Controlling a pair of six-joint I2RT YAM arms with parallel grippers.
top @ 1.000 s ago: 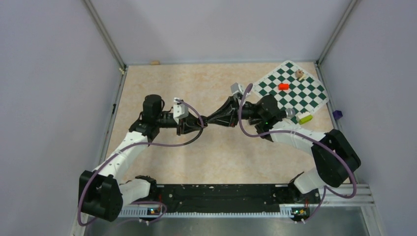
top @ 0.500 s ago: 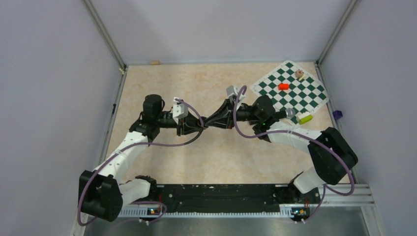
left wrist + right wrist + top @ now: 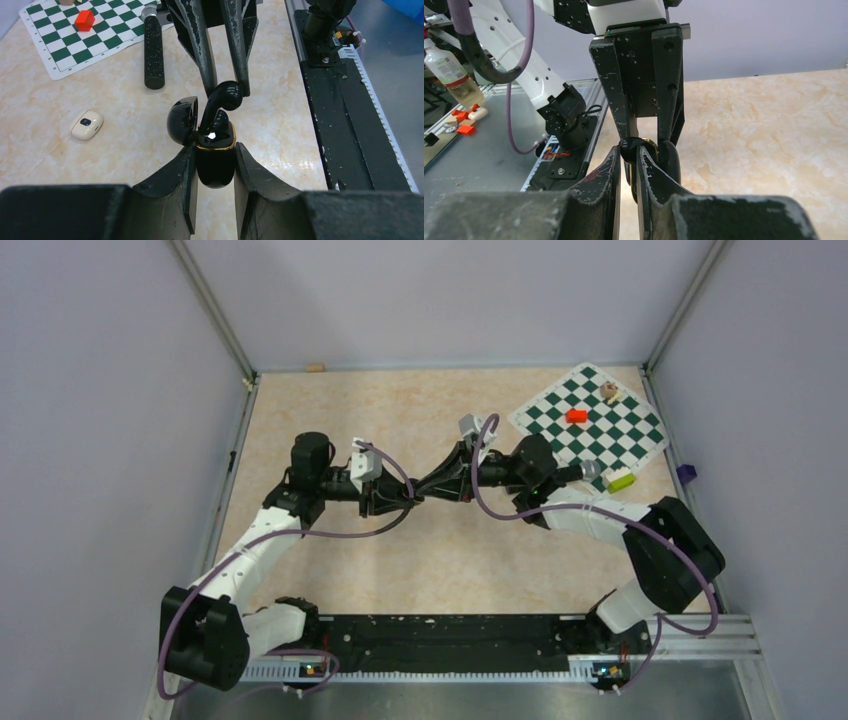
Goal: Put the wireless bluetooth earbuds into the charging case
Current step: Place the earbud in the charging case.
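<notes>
Earbud at the mouth of the open case, over mid-table

Bud's stem points down into the gold-rimmed opening; cannot tell if seated. Bud's head pinched between the jaws of the right gripper, which reaches in from opposite. Left gripper has its jaws pressed on the case's two sides, lid swung open to one side. On the table beyond: cream pod well apart from the case, black cylinder with one end on the chess mat, red block on the mat
</notes>
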